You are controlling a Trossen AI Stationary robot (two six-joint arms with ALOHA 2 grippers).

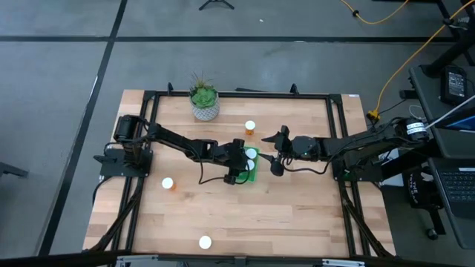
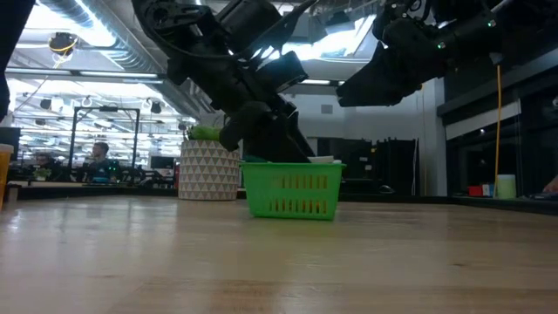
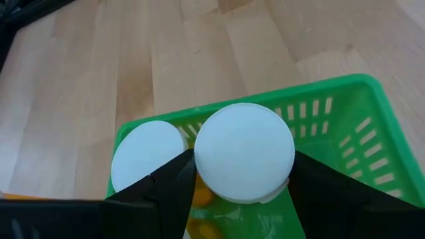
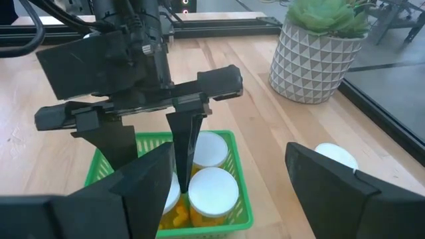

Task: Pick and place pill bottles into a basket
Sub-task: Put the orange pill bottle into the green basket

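The pale, matt wooden plank counter (image 1: pixel 245 215) carries a glossy green slotted plastic basket (image 3: pixel 345 126); inside it stand translucent orange plastic pill bottles (image 4: pixel 212 192) with smooth white caps.

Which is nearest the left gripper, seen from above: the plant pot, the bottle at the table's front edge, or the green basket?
From the left gripper:
1. Green basket, right under it.
2. Plant pot, at the far edge.
3. Front-edge bottle, farthest.

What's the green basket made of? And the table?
The green basket looks like shiny molded plastic, with neat slots cut in its walls. The table looks like pale wood: you can see boards and grain lines.
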